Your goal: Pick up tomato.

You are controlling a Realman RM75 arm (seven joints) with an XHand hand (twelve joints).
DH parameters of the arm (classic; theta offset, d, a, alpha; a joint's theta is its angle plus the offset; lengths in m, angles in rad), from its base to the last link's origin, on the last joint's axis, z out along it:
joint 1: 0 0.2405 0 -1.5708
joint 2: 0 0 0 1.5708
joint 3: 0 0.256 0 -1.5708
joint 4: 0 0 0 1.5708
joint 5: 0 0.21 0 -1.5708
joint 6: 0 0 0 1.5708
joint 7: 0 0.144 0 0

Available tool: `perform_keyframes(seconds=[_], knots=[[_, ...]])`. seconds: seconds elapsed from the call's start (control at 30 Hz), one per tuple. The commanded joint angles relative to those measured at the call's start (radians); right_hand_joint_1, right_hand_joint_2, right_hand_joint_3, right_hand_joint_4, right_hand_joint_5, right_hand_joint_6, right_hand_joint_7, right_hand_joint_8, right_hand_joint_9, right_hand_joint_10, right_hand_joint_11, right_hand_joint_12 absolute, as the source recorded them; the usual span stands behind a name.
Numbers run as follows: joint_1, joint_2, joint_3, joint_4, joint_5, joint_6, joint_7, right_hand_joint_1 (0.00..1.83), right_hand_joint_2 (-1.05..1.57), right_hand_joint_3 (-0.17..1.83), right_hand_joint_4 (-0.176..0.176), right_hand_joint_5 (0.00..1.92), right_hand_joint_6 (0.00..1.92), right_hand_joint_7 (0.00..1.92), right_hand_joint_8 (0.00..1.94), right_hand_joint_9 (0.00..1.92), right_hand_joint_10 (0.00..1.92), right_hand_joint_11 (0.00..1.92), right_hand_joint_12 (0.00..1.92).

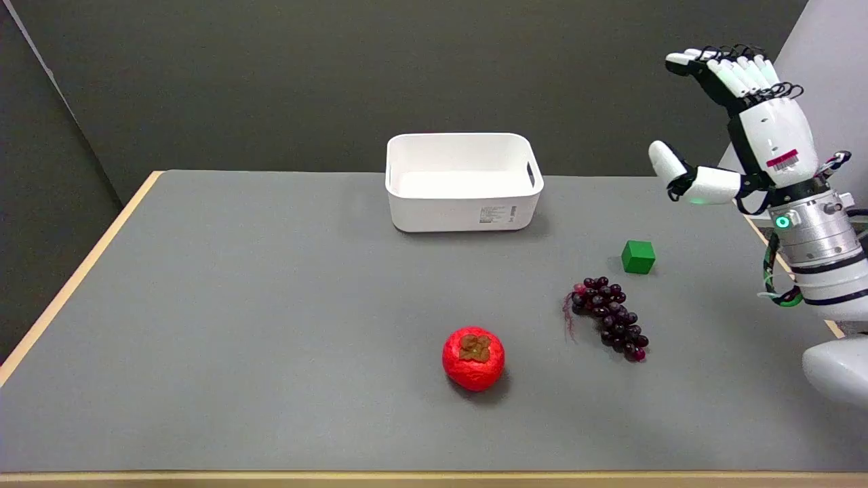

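Well apart, tomato sits near the front edge; right hand fingers wide.

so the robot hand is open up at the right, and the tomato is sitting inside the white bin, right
Not quite. The right robot hand is open, raised at the right, but the tomato is not inside the white bin. The head view shows it lying on the grey table, nearer the front edge, well apart from the bin and to the left of the grapes.
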Motion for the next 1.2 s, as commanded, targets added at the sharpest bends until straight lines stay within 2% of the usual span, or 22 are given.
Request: perform_keyframes(seconds=[0.03,0.1,0.27,0.4,0.63,0.8,0.87,0.93,1.03,1.1,1.2], knots=[[0.039,0.021,-0.002,-0.119,-0.051,0.015,0.093,0.44,0.64,0.92,0.119,0.24,0.49,0.29,0.32,0.14,0.62,0.02,1.19],[0.038,0.028,0.003,-0.120,-0.095,-0.013,0.137,0.44,0.64,0.92,0.120,0.24,0.49,0.29,0.32,0.14,0.62,0.02,1.19],[0.024,0.046,-0.025,-0.110,-0.215,-0.113,0.378,0.42,0.66,0.87,0.120,0.24,0.47,0.29,0.31,0.14,0.61,0.03,1.17],[0.021,0.045,-0.057,-0.096,-0.293,-0.126,0.505,0.41,0.66,0.87,0.119,0.23,0.46,0.28,0.31,0.13,0.60,0.02,1.17],[-0.043,0.037,-0.053,-0.046,-0.308,-0.122,0.571,0.37,0.66,0.87,0.115,0.22,0.45,0.26,0.30,0.12,0.59,0.01,1.16],[-0.054,0.026,-0.053,-0.021,-0.300,-0.039,0.677,0.30,0.66,0.86,0.113,0.22,0.45,0.26,0.30,0.12,0.59,0.01,1.15],[-0.057,0.021,-0.050,0.014,-0.299,-0.001,0.691,0.25,0.62,0.95,0.108,0.21,0.48,0.26,0.33,0.13,0.63,0.03,1.11],[-0.067,0.020,-0.047,0.049,-0.301,0.004,0.697,0.24,0.61,0.97,0.106,0.22,0.49,0.27,0.34,0.14,0.64,0.03,1.10],[-0.076,0.020,-0.066,0.088,-0.317,-0.039,0.708,0.27,0.66,0.82,0.091,0.25,0.48,0.32,0.34,0.16,0.68,0.01,1.19],[-0.082,0.014,-0.081,0.099,-0.319,-0.073,0.727,0.27,0.66,0.82,0.088,0.26,0.49,0.34,0.35,0.17,0.72,0.02,1.21],[-0.077,0.002,-0.117,0.112,-0.324,-0.108,0.730,0.21,0.61,0.94,0.088,0.27,0.53,0.34,0.41,0.19,0.73,0.05,1.17]])
